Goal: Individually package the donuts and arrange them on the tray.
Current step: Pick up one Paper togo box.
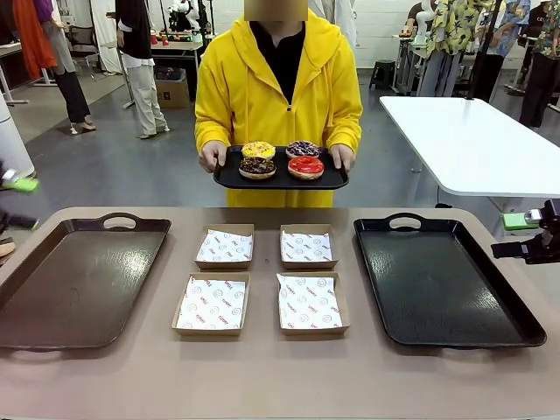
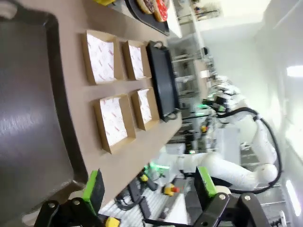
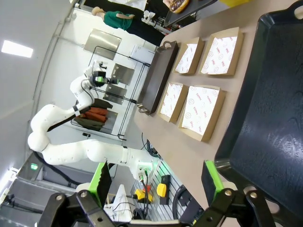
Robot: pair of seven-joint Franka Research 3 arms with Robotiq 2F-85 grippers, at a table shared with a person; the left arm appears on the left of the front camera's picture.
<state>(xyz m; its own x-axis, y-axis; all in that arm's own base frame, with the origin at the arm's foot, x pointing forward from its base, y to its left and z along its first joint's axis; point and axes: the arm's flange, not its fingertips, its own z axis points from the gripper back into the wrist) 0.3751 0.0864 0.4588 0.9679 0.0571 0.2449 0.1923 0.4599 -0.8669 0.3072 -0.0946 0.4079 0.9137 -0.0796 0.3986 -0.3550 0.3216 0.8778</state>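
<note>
Brown desk [image 1: 262, 385] in a busy workshop; at its left, the left gripper [image 2: 149, 188] hangs with fingers apart, empty; dark tray [image 1: 52, 297]; 4 paper-lined boxes [image 1: 211, 304]; behind them a person's serving tray [image 1: 229, 180] holds the yellow donut [image 1: 258, 150], chocolate donut [image 1: 257, 166], purple donut [image 1: 303, 149] and red donut [image 1: 305, 166]; black tray [image 1: 437, 297]; right gripper [image 3: 157, 182] also spread wide, empty.

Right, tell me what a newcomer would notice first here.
A person in a yellow hoodie stands across the table holding a small black tray of four donuts. Four paper-lined cardboard boxes sit in a square between a large brown tray at left and a large black tray at right.
</note>
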